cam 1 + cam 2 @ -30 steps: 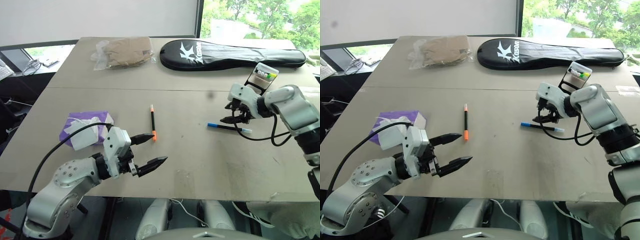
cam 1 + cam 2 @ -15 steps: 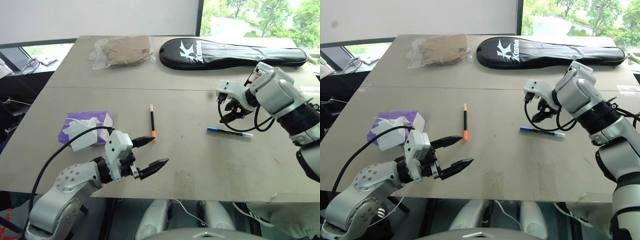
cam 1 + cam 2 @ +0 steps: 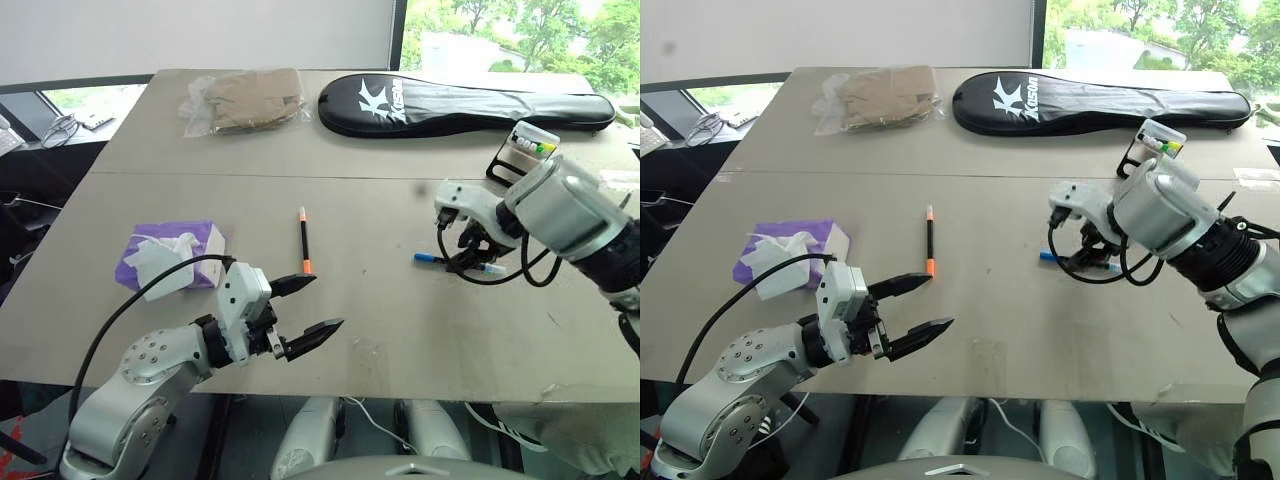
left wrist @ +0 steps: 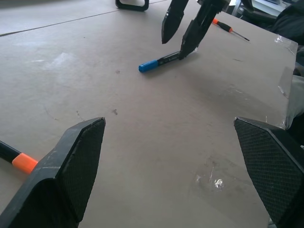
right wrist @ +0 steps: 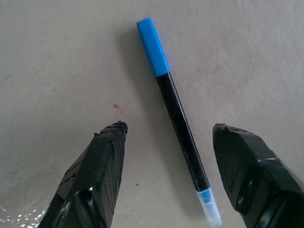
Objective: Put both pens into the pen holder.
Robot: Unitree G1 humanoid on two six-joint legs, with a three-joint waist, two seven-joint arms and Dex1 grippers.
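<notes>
From the head views, the left hand (image 3: 305, 305) hovers at the near edge of the table (image 3: 380, 330), fingers spread wide and empty. The orange-tipped pen (image 3: 304, 241) lies just beyond it. The right hand (image 3: 470, 258) points down over the blue-capped pen (image 3: 432, 258), partly open, gripping nothing. The pen holder (image 3: 522, 150) stands behind it, near the black racket bag (image 3: 460, 105).

In the left wrist view, both fingers (image 4: 71, 166) stand far apart.

In the right wrist view, the blue-capped pen lies flat between the parted fingers (image 5: 95, 175), untouched.
</notes>
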